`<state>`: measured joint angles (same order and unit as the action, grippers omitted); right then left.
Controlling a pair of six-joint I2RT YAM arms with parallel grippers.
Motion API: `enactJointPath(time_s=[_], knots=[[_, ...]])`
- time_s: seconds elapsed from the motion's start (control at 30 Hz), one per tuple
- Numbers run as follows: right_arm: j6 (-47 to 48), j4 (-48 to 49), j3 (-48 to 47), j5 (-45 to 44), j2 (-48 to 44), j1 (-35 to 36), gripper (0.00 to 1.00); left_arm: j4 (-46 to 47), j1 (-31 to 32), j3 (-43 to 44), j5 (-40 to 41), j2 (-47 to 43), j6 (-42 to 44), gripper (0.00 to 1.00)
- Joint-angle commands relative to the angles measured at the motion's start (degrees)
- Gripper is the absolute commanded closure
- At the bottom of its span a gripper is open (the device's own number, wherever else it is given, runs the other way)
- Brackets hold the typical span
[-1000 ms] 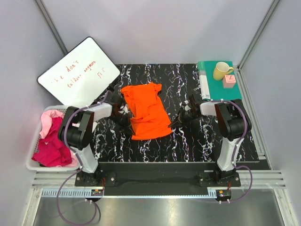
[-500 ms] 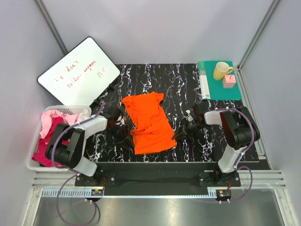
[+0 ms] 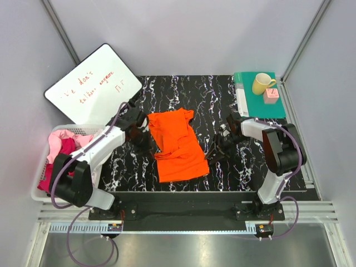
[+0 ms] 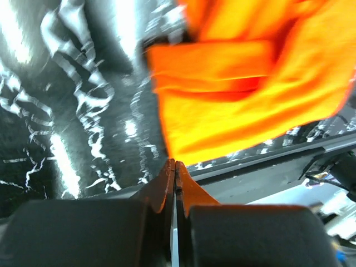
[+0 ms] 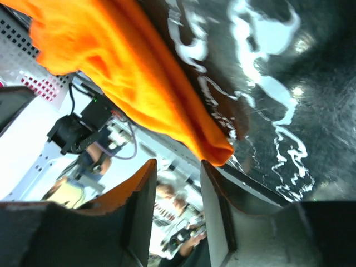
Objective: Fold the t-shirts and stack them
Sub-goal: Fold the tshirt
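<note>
Orange t-shirt [image 3: 177, 146] has shifted nearer; left pincer [image 4: 175, 164] clenched empty, right pincer [image 5: 178, 164] released beside it.

Top external: fixed high, behind the arm bases [image 3: 105, 208], looking down on the whole bench [image 3: 233, 167]. Both wrist views: very near the bench top, skewed, facing inward from its left and right sides. All three share the orange t-shirt [image 3: 177, 144].
</note>
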<state>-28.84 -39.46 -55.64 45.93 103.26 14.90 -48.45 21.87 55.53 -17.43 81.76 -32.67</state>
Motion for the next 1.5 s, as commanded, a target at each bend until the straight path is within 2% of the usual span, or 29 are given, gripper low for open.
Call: enactJointPath(time_s=[0.0, 0.17, 0.3, 0.53, 0.73, 1.17, 1.47], knots=[[4.7, -8.8, -8.0, -5.9, 0.2, 0.1, 0.52, -2.2, 5.5, 7.2, 5.0, 1.6, 1.8, 1.00], [7.0, -12.6, -16.9, -8.1, 2.6, 0.3, 0.52, -2.1, 10.6, 11.8, 7.6, 9.8, 1.6, 1.00], [7.8, -13.3, -21.4, -8.1, 5.2, 0.2, 0.50, -0.5, 12.2, 12.2, 8.4, 15.1, 2.0, 1.00], [8.6, -13.4, -25.5, -10.1, 8.4, 0.1, 0.35, 1.9, 12.6, 12.2, 10.0, 19.5, 2.2, 1.00], [9.2, -13.7, -26.1, -11.0, 8.8, 0.1, 0.24, 2.5, 12.6, 15.2, 10.8, 24.0, 1.9, 1.00], [10.1, -13.7, -24.3, -10.8, 8.7, 0.1, 0.21, 1.5, 12.1, 25.0, 19.2, 26.1, -0.1, 1.00], [11.0, -13.6, -23.6, -11.2, 8.8, 0.1, 0.18, -1.1, 7.8, 33.7, 20.8, 32.1, -0.1, 1.00]])
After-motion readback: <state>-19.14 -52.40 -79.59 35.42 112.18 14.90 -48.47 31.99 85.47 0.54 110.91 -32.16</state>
